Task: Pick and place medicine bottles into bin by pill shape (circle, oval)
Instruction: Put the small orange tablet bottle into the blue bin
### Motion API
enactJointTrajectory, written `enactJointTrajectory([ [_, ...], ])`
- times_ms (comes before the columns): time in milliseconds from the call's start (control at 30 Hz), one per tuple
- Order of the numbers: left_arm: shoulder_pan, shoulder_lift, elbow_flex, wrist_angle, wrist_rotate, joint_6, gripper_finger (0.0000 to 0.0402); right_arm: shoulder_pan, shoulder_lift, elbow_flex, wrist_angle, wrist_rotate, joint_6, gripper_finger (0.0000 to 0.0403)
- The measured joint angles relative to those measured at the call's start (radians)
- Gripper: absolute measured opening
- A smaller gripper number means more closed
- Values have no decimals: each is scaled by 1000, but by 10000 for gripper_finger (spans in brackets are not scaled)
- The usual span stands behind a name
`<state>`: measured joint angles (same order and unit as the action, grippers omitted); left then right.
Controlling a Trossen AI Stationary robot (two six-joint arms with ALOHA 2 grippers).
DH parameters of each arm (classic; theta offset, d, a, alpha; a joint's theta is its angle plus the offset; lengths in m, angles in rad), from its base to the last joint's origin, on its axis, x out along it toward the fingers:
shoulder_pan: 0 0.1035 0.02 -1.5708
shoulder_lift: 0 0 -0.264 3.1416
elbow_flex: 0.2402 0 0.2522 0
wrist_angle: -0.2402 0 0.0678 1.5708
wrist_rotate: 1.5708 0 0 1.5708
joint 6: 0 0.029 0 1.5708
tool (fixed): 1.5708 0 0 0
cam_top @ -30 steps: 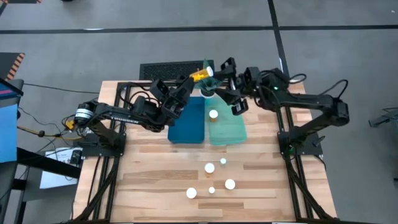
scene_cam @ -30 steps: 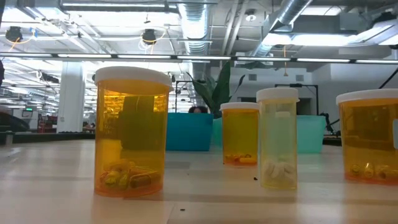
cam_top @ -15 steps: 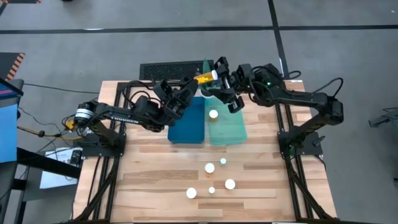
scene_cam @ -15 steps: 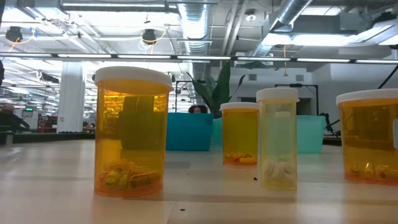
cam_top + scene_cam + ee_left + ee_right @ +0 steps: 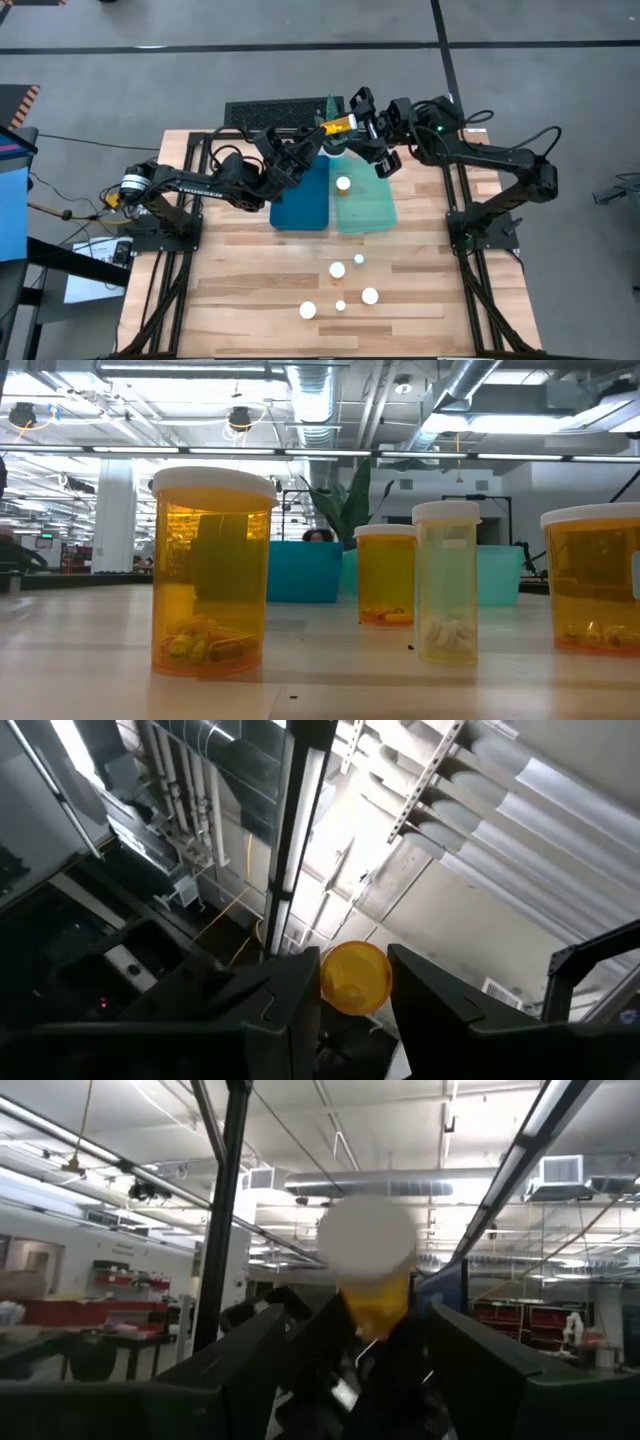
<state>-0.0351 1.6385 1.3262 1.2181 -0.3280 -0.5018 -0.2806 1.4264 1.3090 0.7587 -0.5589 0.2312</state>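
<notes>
High view: above the far edge of the pale wooden-slat bench (image 5: 250, 300), the left hand (image 5: 318, 138) holds a small amber plastic pill bottle with a round white cap (image 5: 340, 124) clamped between its closed fingers, cap end pointing toward the right hand (image 5: 372, 128), whose fingers stand wide apart on either side of the cap, not yet gripping. The pair meets in the air over the far ends of two plastic bins, a dark teal rectangular bin (image 5: 303, 195) and a pale mint rectangular bin (image 5: 365, 203) touching side by side; one white-capped bottle (image 5: 343, 184) already stands in the mint bin. Five more white-capped bottles (image 5: 338, 270) wait in a loose cluster near the front edge of the bench.

This looks like a hand-over, or a look at the pills inside. To do it well, the right hand should centre its open fingers on the cap or the body just below it, as the right wrist view shows the cap dead ahead, then close fully before the left lets go. The left should keep the bottle level and steady, since a slip here could drop it into either bin. Pill shape decides the bin, and cannot be read from these views.
</notes>
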Motion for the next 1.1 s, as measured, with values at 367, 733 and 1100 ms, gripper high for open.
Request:
enactJointTrajectory([
  [367,3,-1,0,-49,1,-40,103,8,0,9,16,4,-55,255],
  [733,7,-1,0,-53,2,-44,103,8,-1,20,4,3,-56,224],
  [1100,9,-1,0,-53,5,-43,103,11,-1,20,4,3,-56,161],
])
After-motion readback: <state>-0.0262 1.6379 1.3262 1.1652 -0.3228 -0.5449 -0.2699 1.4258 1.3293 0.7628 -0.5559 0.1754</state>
